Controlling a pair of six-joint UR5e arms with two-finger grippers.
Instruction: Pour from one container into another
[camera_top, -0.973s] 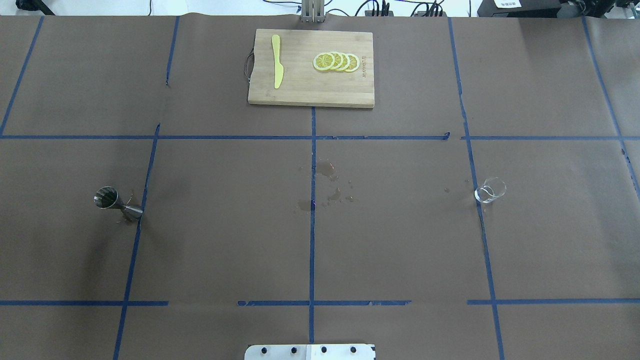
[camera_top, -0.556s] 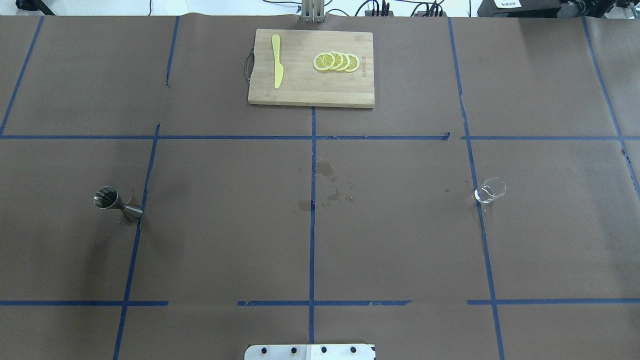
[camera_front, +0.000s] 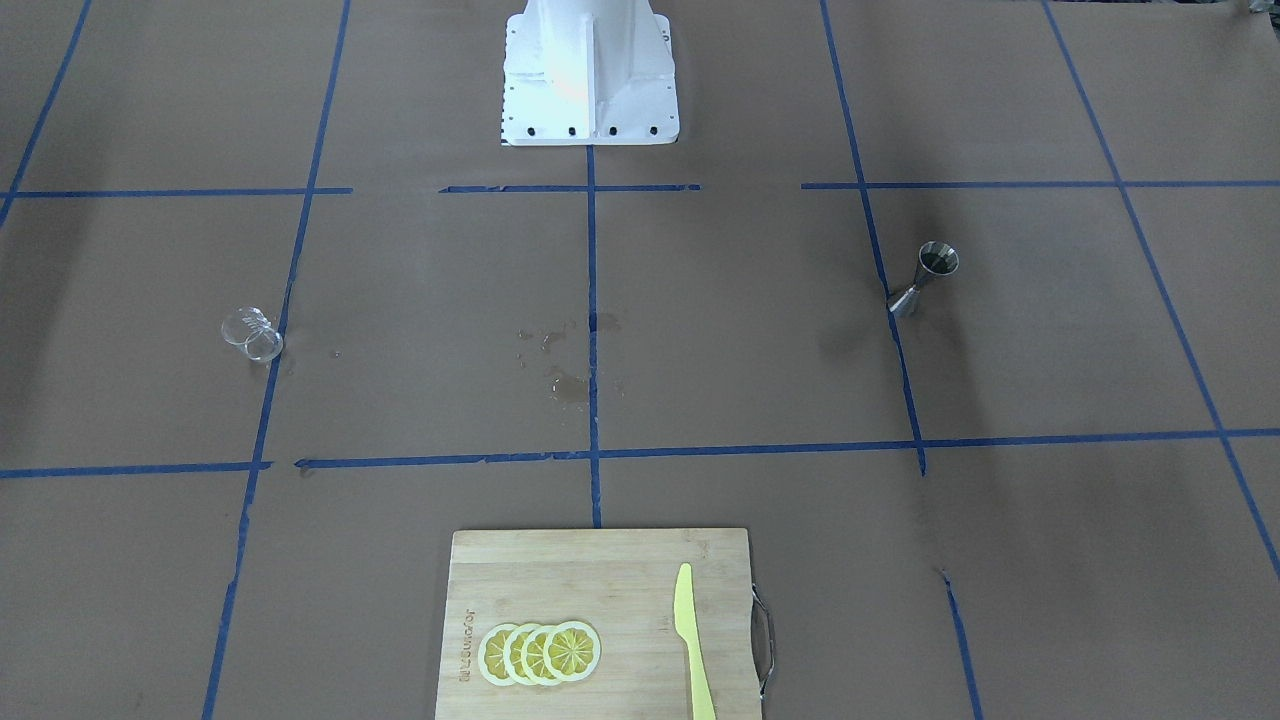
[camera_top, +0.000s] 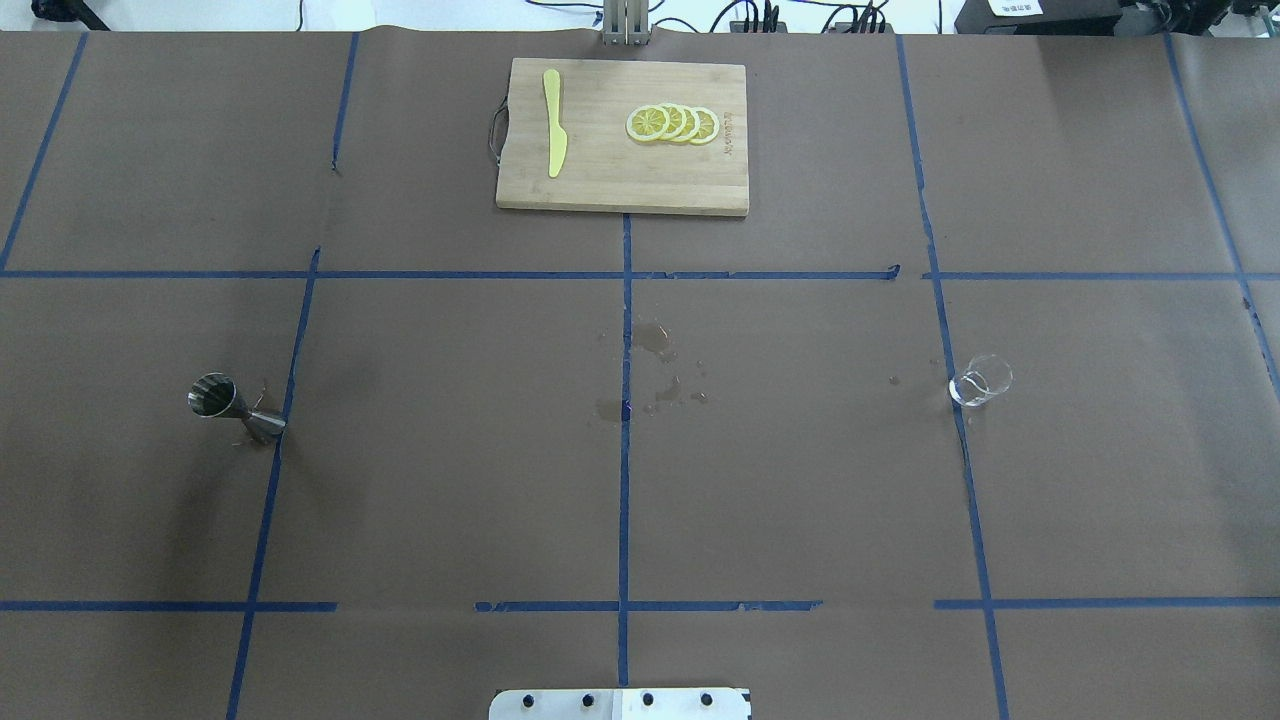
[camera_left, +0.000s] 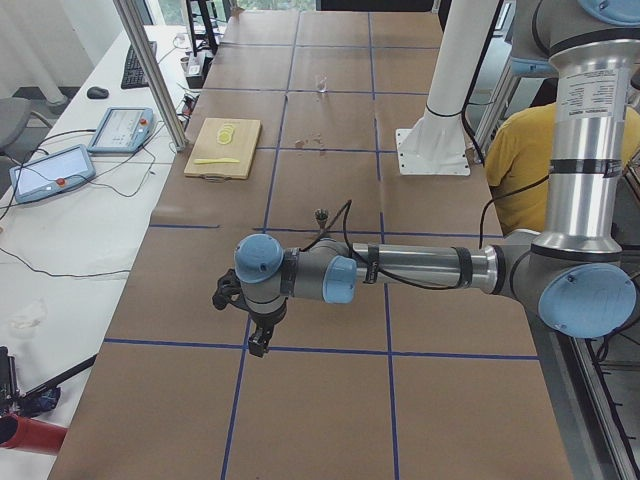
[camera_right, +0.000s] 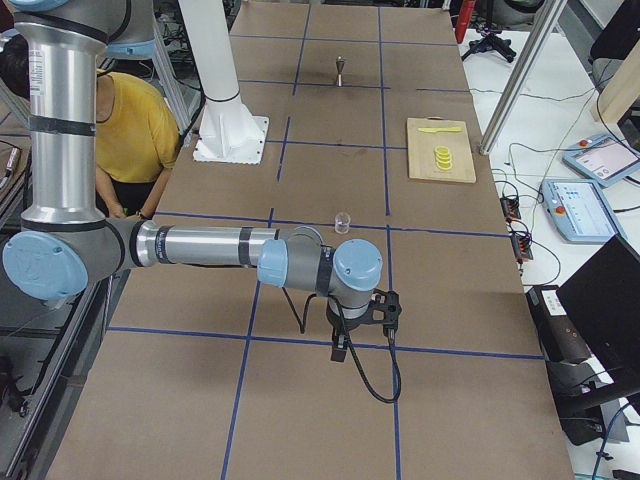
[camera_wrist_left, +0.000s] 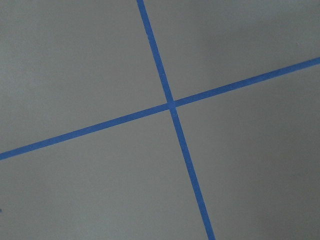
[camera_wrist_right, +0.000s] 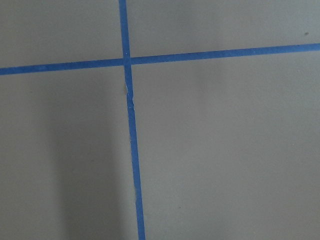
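The clear glass cup (camera_top: 980, 381) stands upright on the brown paper at the table's right side, also seen in the front view (camera_front: 252, 334). The steel jigger (camera_top: 235, 408) stands upright at the left side (camera_front: 925, 279). Neither gripper appears in the overhead or front views. The left gripper (camera_left: 258, 342) hangs over the table end nearest the left-side camera, well short of the jigger (camera_left: 321, 215). The right gripper (camera_right: 339, 350) hangs over the opposite end, short of the cup (camera_right: 342, 221). Both are open. Both wrist views hold only paper and blue tape.
A wooden cutting board (camera_top: 600, 180) with a yellow knife (camera_top: 554, 125) and lemon slices (camera_top: 672, 123) lies at the far middle. Wet spots (camera_top: 655, 370) mark the table's centre. The white robot base (camera_front: 588, 70) stands at the near edge. A person in yellow (camera_right: 130, 130) sits behind it.
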